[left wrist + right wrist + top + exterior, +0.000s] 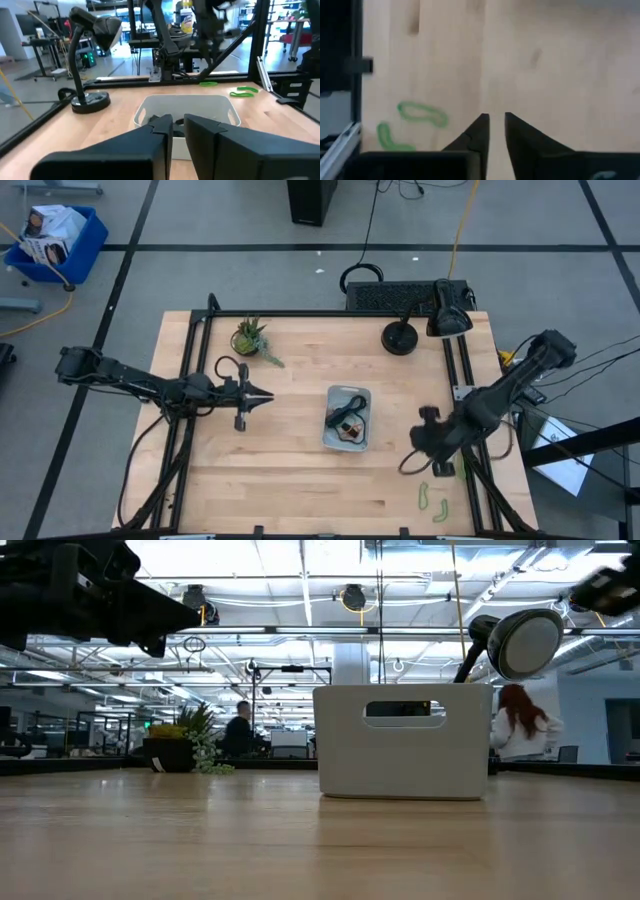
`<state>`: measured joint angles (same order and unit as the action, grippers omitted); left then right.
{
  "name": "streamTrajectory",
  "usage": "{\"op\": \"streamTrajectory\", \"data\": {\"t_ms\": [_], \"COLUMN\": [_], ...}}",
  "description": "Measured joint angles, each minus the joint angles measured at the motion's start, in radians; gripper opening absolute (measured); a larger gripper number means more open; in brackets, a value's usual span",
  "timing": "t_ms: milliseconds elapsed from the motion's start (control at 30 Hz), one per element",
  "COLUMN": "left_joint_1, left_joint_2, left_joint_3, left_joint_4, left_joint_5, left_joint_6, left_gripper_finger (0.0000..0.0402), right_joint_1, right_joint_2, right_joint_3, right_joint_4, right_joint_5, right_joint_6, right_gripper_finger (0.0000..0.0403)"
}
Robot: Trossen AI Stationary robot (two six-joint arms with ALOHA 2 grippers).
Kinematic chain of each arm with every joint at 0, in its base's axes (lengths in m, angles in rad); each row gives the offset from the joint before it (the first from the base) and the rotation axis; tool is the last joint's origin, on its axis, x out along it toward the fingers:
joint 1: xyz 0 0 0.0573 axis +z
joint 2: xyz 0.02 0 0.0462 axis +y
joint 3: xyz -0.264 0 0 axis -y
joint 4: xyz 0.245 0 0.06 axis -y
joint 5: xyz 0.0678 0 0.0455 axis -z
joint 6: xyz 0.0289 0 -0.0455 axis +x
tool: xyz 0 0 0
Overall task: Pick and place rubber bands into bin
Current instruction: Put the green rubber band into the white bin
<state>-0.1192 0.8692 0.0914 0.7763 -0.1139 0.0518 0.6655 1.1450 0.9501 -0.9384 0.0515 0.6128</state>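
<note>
The pale bin stands mid-table and holds a black cable and something orange-red. It also shows in the low view and the left wrist view. Two green rubber bands lie flat on the table near its near right corner; they also show in the right wrist view. My right gripper hangs above the bare table, right of the bin and beyond the green bands, pointing down, slightly open and empty. My left gripper waits left of the bin, slightly open and empty.
A black desk lamp stands at the far right, and a small potted plant at the far left. Black frame rails run along the table's sides. Bare wood lies between the bin and the green bands.
</note>
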Motion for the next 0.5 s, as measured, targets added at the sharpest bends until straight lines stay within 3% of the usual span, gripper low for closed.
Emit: {"op": "streamTrajectory", "data": {"t_ms": [233, 367, 500], "left_joint_1": [0.0, 0.0, 0.0], "left_joint_2": [0.0, 0.0, 0.0], "left_joint_3": [0.0, 0.0, 0.0], "left_joint_4": [-0.004, -0.004, -0.004], "left_joint_5": [0.0, 0.0, 0.0], "left_joint_6": [-0.036, -0.042, -0.043], "left_gripper_finger": [0.0039, 0.0031, 0.0033], "right_joint_1": [0.022, 0.056, 0.106], "right_joint_2": [0.185, 0.245, 0.275], "right_joint_3": [-0.001, -0.001, -0.001], "right_joint_4": [-0.205, -0.185, -0.158], "right_joint_5": [-0.156, -0.236, -0.261], "right_joint_6": [0.313, 0.407, 0.514], "right_gripper_finger": [0.0143, 0.0184, 0.02]}}
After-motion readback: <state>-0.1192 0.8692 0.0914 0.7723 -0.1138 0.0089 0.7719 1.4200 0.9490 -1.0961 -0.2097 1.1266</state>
